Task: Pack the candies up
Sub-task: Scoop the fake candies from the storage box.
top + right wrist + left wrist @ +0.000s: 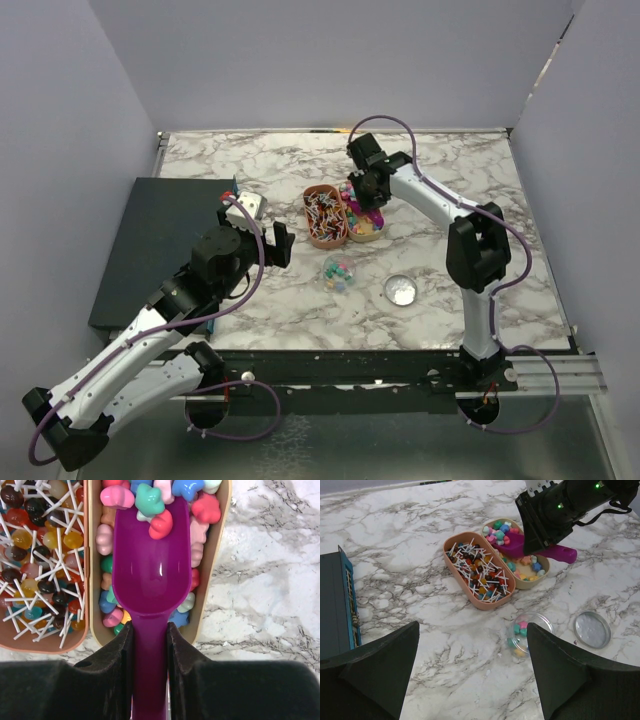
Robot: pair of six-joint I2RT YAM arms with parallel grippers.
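At twelve o'clock from my right jaws, clamped narrow on the handle of the purple plastic scoop (150,580), small bright mixed-colour candies (150,500) fill the tan oval tray (223,535), the scoop's axis running six-to-twelve into them; my left jaws gape empty.

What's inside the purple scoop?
A few candies sit at the front lip of the purple scoop; the rest of its bowl is bare. Whatever lies beneath it is covered.
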